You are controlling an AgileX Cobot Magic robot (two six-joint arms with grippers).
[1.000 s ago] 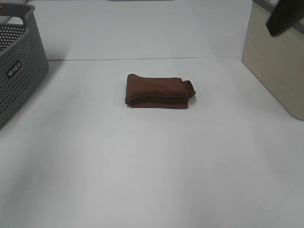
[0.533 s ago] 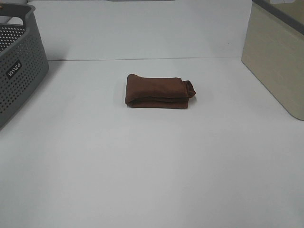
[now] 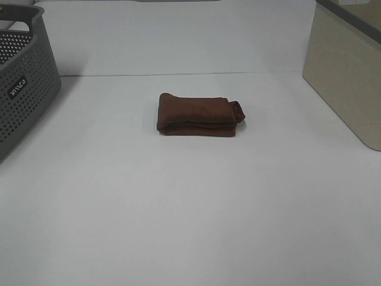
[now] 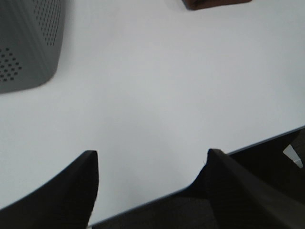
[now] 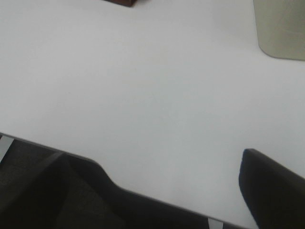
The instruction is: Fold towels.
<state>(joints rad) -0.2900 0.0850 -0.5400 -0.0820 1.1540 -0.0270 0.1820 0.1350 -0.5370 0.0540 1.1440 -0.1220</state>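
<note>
The towel (image 3: 199,115) is a dark reddish-brown cloth lying folded into a compact bundle on the middle of the white table (image 3: 190,208). Neither gripper shows in the exterior high view. In the left wrist view my left gripper (image 4: 150,164) hovers over the table's near edge, far from the towel corner (image 4: 214,4), its dark fingers (image 4: 71,191) apart with nothing between them. My right gripper (image 5: 157,164) likewise stands open and empty over the near edge, with a sliver of towel (image 5: 121,2) far off.
A grey perforated basket (image 3: 24,83) stands at the table's left side, also seen as the basket (image 4: 28,43) in the left wrist view. A beige box (image 3: 348,71) stands at the right, shown again as the box (image 5: 281,28).
A dark part of the right arm at the upper right of the exterior high view one second ago has left the view. The towel has not moved.
</note>
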